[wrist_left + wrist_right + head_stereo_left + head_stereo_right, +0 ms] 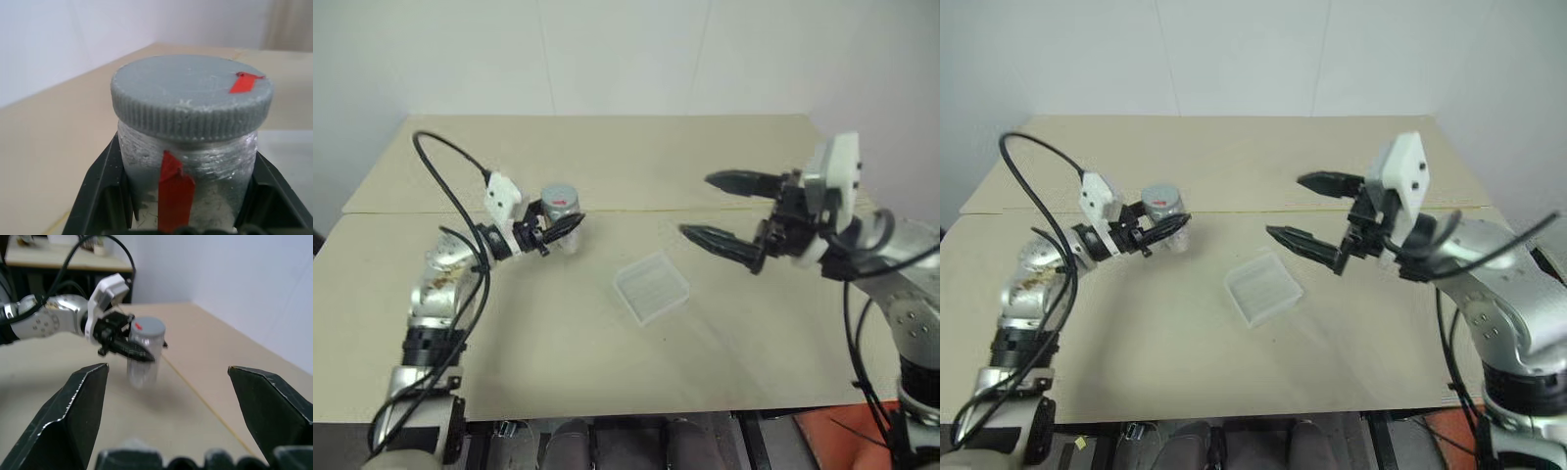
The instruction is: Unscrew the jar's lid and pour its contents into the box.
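Left tool (560, 227) around grey-capped jar (564, 217)

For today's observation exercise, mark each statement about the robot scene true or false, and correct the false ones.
1. The left gripper is shut on the jar. True.
2. The lid is off the jar. False: it sits on the jar.
3. The right gripper is open and holds nothing. True.
4. The box is held in the right gripper. False: it lies on the table, between the arms.
5. The jar stands inside the box. False: the left gripper holds it clear of the box.
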You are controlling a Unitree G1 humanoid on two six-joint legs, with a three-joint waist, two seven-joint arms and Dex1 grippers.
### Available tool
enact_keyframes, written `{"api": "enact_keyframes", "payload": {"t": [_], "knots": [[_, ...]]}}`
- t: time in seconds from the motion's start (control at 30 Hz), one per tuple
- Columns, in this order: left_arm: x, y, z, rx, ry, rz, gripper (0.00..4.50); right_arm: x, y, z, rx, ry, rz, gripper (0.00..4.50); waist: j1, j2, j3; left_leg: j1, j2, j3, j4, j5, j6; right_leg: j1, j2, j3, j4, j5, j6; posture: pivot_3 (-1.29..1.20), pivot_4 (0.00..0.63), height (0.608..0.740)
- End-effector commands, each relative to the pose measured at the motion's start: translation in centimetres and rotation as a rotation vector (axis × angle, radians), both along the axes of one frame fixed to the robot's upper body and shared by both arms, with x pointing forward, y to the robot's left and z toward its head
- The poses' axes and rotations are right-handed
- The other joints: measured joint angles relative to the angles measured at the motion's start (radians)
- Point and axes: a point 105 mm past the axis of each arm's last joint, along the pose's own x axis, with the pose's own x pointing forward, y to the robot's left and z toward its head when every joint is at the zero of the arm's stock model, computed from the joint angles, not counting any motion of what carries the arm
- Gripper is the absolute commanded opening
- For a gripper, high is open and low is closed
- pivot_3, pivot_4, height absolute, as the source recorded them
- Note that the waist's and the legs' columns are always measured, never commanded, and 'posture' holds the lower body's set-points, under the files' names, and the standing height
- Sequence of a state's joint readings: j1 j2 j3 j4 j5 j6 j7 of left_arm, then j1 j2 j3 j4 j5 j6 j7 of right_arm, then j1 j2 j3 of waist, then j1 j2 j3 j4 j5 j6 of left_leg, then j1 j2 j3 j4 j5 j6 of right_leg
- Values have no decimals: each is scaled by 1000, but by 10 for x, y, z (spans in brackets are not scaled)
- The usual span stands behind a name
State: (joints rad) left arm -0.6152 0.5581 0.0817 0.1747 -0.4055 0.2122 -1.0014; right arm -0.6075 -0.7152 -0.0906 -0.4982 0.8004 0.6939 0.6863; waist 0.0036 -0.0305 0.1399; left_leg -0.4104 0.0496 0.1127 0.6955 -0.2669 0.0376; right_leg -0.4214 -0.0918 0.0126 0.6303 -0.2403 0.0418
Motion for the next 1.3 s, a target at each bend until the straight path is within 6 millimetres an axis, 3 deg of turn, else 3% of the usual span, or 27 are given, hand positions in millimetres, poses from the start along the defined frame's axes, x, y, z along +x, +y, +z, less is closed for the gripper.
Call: {"api": "enact_keyframes", "payload": {"t": [0.03,0.2,0.5,0.77,1.3], "knots": [[-8,-14,25,-20,-17,-193,2022,14,23,15,26,6,-3,4500,0,0,0,-1,0,1,0,0,0,0,0,0,0,0,0,0,150,740],[-2,-30,35,-14,-9,-344,2022,15,59,33,76,71,103,4500,3,0,0,-5,0,2,1,3,-5,-1,0,-3,2,0,0,0,150,740],[1,-47,37,21,-33,-468,2022,38,90,23,29,99,36,4500,-6,0,0,-9,0,1,3,4,-6,-4,0,-4,2,0,0,0,150,740],[2,-48,40,28,-48,-485,2022,50,98,9,4,118,-2,4500,-15,0,0,-11,0,-1,4,4,-6,-4,0,-6,2,0,1,0,150,740],[0,-45,37,50,-45,-486,2022,55,95,14,18,83,-16,4500,-18,1,0,-11,0,-1,4,4,-6,-5,0,-6,2,0,1,0,150,740]]}}
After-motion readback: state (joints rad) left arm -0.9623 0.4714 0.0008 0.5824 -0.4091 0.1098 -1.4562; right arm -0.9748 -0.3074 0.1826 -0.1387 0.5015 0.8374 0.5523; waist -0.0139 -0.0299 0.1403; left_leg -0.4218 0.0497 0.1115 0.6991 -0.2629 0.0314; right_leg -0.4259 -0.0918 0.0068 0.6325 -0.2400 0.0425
